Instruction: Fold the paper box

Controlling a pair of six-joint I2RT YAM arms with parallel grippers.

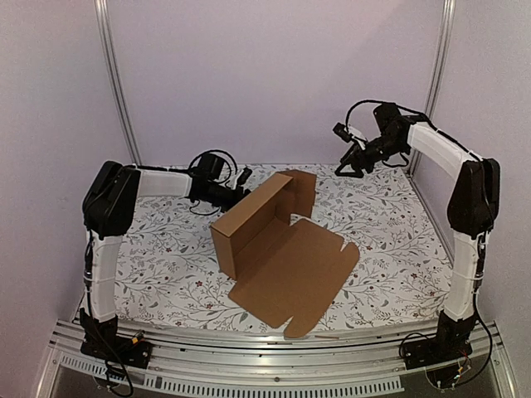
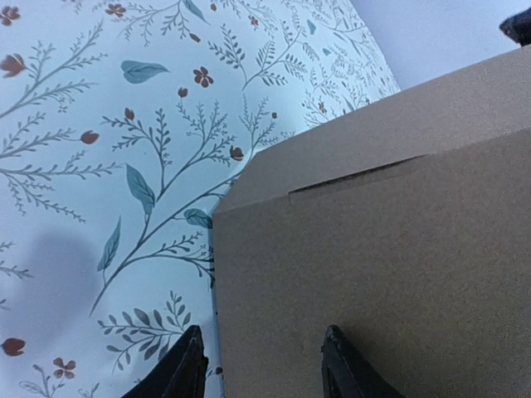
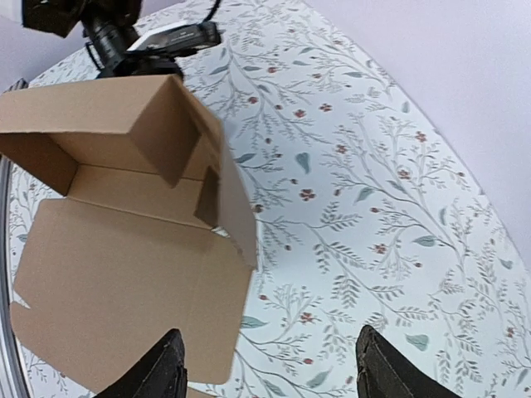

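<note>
The paper box [image 1: 278, 249] is a brown cardboard sheet lying mid-table, with its far wall and a side flap standing upright and a wide flap flat toward the front. My left gripper [image 1: 243, 177] is open just behind the upright wall; in the left wrist view its fingertips [image 2: 187, 348] straddle the wall's corner [image 2: 373, 274] without closing on it. My right gripper [image 1: 342, 170] is open and empty, raised above the table's far right. In the right wrist view [image 3: 270, 365] it looks down on the box [image 3: 124, 274] from above.
The table [image 1: 390, 240] has a white cloth with a floral print. Metal frame posts [image 1: 116, 83] stand at the back corners, and an aluminium rail [image 1: 274, 361] runs along the near edge.
</note>
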